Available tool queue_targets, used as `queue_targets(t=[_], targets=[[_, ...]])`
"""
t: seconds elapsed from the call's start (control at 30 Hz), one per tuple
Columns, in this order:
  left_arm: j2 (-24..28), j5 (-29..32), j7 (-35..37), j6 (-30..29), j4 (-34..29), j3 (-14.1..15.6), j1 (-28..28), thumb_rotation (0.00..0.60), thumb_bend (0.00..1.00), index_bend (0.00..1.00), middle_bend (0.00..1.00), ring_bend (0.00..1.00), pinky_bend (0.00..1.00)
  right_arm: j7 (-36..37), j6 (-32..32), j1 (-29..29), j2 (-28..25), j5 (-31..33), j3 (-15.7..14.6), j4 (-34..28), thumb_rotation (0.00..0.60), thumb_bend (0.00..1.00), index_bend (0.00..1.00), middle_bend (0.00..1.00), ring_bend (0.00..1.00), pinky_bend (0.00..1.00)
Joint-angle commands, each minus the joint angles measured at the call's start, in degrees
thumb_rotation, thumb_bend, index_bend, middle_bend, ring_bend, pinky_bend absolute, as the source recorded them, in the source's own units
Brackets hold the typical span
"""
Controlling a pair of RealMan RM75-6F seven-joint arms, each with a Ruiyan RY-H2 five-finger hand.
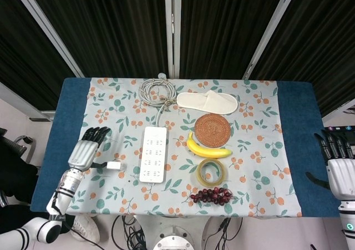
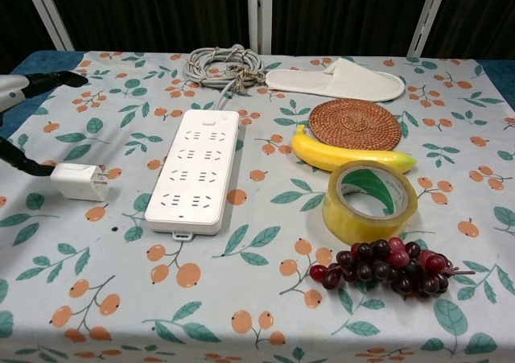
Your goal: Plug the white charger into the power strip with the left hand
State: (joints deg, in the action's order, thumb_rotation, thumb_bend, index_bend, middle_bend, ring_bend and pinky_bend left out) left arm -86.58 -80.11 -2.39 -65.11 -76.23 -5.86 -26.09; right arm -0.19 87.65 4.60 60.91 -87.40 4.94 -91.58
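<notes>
A small white charger (image 2: 79, 181) lies on the desk (image 2: 241, 315), prongs pointing right toward a long white power strip (image 2: 195, 169) lying flat just beside it.

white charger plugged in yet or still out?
Out. The white charger sits left of the white power strip, prongs facing it, a gap between; left hand is open beside it.

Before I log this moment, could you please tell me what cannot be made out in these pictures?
- Left hand: chest view's left edge cuts it to dark fingertips.
- Charger prongs: too small in head view.
- Right hand: cropped by head view's right edge, absent from chest view.
- Power strip cable: where it ends is unclear.
</notes>
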Motion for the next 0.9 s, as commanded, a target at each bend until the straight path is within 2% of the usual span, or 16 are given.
queue_targets(t=[0.03, 0.9], targets=[[0.12, -0.07, -0.63, 0.05, -0.71, -0.25, -0.42, 0.600, 0.09, 0.03, 0.03, 0.00, 0.00, 0.17, 0.12, -0.09, 0.04, -0.01, -0.02, 0.16, 0.600, 0.03, 0.00, 0.00, 0.00, 0.00], [2.06, 0.59, -9.44, 3.16, -10.07, -0.07, -4.37, 0.600, 0.09, 0.03, 0.03, 0.00, 0.00, 4.66, 0.46, -0.82, 0.95, 0.50, -0.10, 4.20, 0.600, 0.03, 0.00, 0.00, 0.00, 0.00]])
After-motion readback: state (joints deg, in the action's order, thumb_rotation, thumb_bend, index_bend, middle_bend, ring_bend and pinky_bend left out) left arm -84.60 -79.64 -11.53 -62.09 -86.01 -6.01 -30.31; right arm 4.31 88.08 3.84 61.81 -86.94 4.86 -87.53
